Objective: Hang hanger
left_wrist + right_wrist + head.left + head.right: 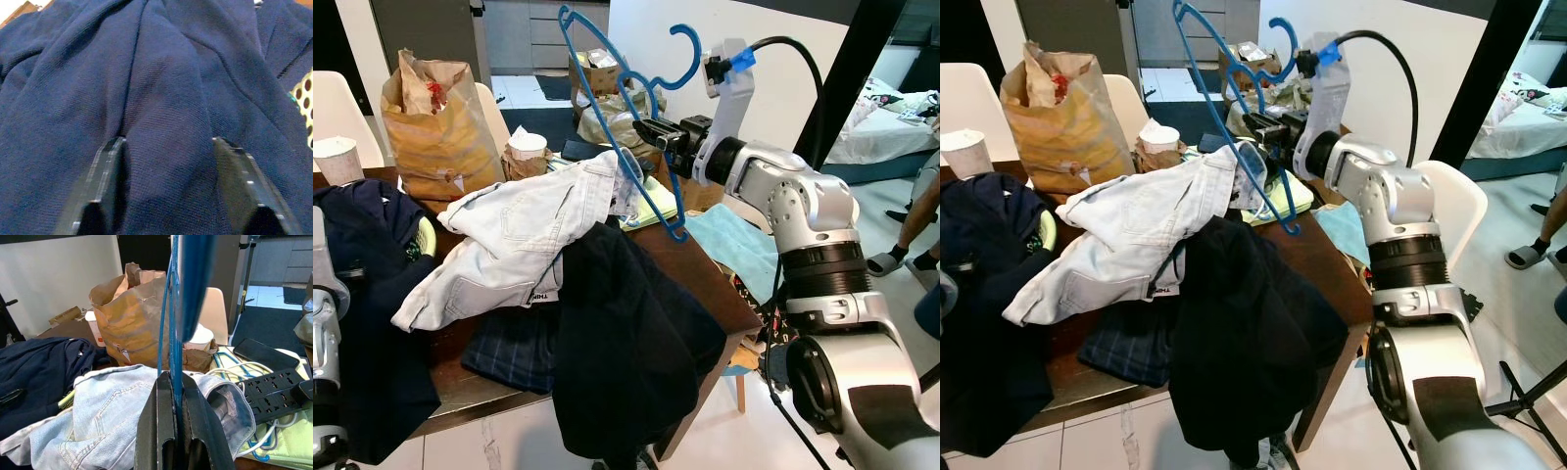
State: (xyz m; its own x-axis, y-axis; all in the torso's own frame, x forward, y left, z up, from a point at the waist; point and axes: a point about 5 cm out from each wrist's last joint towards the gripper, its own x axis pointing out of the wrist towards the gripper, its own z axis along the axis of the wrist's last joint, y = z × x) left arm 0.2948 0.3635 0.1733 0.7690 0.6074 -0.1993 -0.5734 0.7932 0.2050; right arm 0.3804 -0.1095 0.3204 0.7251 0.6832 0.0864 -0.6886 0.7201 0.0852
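A blue plastic hanger [695, 59] stands tilted above the table's right side, hook uppermost. My right gripper [651, 132] is shut on its thin bar, which the right wrist view shows between the closed fingers [177, 379]. The hanger's lower arm runs down past the collar of a light denim jacket [519, 235] lying on the clothes pile. My left gripper [168, 142] is open, its fingers spread just over a navy garment [362, 245] at the table's left end.
A dark garment [626, 343] hangs over the wooden table's front edge [705, 274]. A brown paper bag [435, 117], paper cups [527, 147] and white chairs stand behind. A black power strip [274, 387] lies right of the jacket. A person's leg [925, 215] is at far right.
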